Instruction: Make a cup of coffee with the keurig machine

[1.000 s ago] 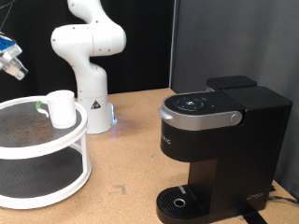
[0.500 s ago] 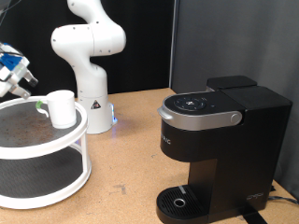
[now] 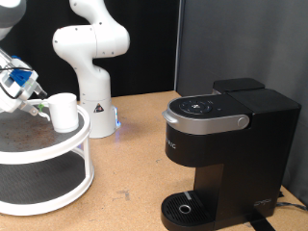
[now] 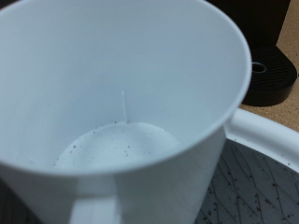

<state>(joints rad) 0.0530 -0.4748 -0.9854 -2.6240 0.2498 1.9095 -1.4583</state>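
Cup (image 3: 64, 111) stands upright on the top shelf of the round white rack (image 3: 67, 154), just beside my gripper (image 3: 34, 99), toward the exterior view's right. Whether my fingers are apart or together I cannot tell. The keurig machine (image 3: 226, 154) stands well apart, on the wooden table (image 3: 125, 188).

Your exterior view is evenly and fairly brightly lit against a dark backdrop — shadows on the wooden table (image 3: 135, 164) are soft. The keurig machine (image 3: 226, 154) shows a pale sheen on its silver-grey lid band, while its black body swallows detail. A small blue glow sits at the arm's base (image 3: 116, 123). The gripper (image 3: 37, 99) at the exterior view's left edge looks slightly smeared. In your wrist view the cup (image 4: 112, 103) fills the picture (soft-focused, its white wall near washed out) — the background blurs.
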